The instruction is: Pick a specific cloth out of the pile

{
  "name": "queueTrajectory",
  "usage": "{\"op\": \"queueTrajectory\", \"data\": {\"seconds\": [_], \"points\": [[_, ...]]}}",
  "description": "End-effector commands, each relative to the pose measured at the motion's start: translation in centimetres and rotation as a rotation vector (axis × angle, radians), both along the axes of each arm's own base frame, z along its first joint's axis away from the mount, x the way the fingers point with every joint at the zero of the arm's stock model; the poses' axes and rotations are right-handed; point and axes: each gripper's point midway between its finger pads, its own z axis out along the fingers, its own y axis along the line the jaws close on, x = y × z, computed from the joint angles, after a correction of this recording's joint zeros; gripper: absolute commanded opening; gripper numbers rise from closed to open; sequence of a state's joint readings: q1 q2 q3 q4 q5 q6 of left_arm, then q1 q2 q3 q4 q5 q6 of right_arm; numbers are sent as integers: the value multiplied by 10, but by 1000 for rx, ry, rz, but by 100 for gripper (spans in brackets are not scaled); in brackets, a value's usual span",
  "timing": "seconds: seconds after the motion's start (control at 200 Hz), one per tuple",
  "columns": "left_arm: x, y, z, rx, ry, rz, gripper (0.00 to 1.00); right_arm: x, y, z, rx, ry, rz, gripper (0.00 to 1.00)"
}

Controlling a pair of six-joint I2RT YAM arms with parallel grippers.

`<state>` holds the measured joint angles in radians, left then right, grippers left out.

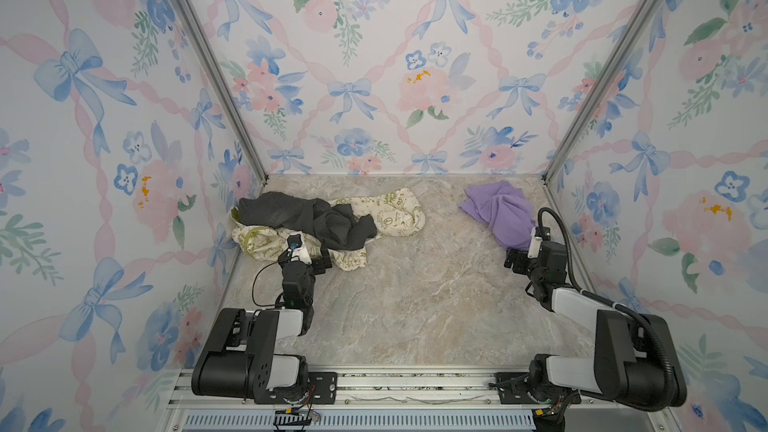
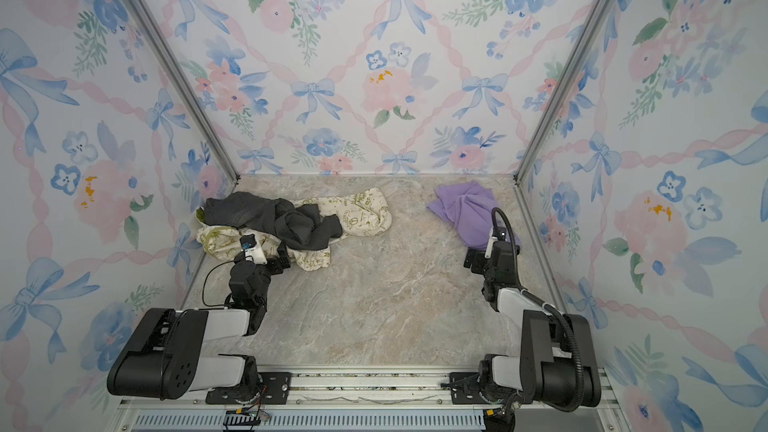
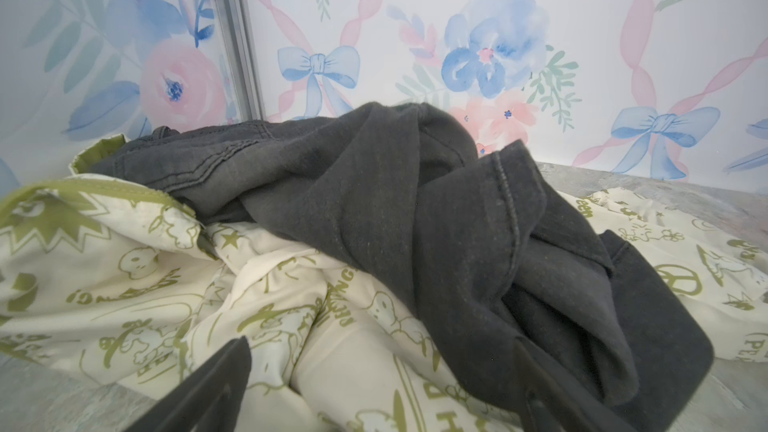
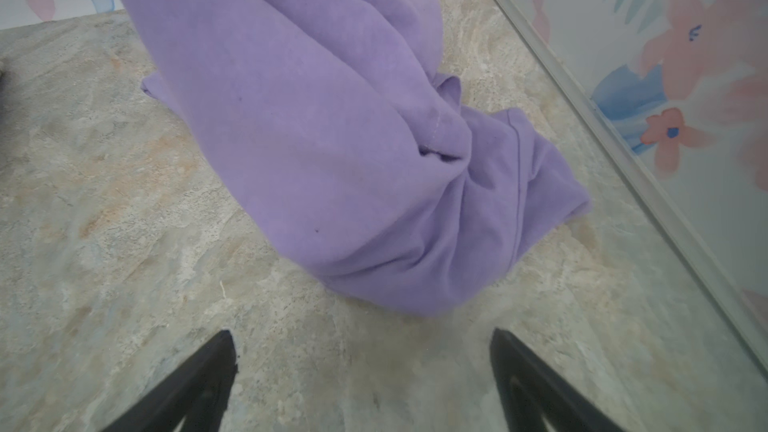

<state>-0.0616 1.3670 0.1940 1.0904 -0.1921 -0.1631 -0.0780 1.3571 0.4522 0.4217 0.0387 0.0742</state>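
The lavender-purple cloth (image 1: 498, 209) (image 2: 467, 209) lies crumpled by itself at the back right of the table, apart from the pile. My right gripper (image 4: 361, 332) stands open just short of the cloth's (image 4: 332, 139) near edge, with only bare table between its fingers. The pile (image 1: 324, 222) (image 2: 291, 222) sits at the back left: a dark grey garment (image 3: 415, 222) draped over cream fabric with olive-green print (image 3: 166, 284). My left gripper (image 3: 380, 342) is open at the pile's near edge, its jaws spread over the cream fabric and holding nothing.
Flower-papered walls close in the marbled table (image 1: 415, 305) at the back and on both sides, with aluminium posts (image 1: 262, 172) (image 1: 546, 176) in the corners. A metal rail (image 1: 415, 388) carrying both arm bases runs along the front edge. The right wall frame (image 4: 623, 160) is close to the cloth.
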Motion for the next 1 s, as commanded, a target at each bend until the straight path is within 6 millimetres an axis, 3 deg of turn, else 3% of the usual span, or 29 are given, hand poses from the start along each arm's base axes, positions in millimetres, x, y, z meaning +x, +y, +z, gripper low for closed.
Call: {"op": "queueTrajectory", "data": {"seconds": [0.0, 0.11, 0.215, 0.37, 0.69, 0.76, 0.83, 0.99], "points": [[8, 1, 12, 19, -47, -15, 98, 26, 7, 24, -48, -86, 35, 97], [15, -1, 7, 22, -46, -35, 98, 37, 15, 20, -54, -57, 64, 97], [21, -16, 2, 47, -27, -118, 98, 43, 26, 19, -60, -54, 92, 97], [21, -17, -1, 52, -21, -119, 98, 51, 35, 16, -72, -96, 108, 97], [11, -20, -2, 82, -65, -111, 98, 35, 35, 16, -77, -175, 109, 97], [11, -20, -2, 82, -66, -110, 98, 29, 37, 18, -70, -287, 115, 97], [11, -20, -2, 82, -65, -109, 98, 28, 28, 13, -74, -218, 74, 97], [10, -16, -2, 79, -63, -78, 98, 31, 34, 13, -94, -223, 90, 97]]}}
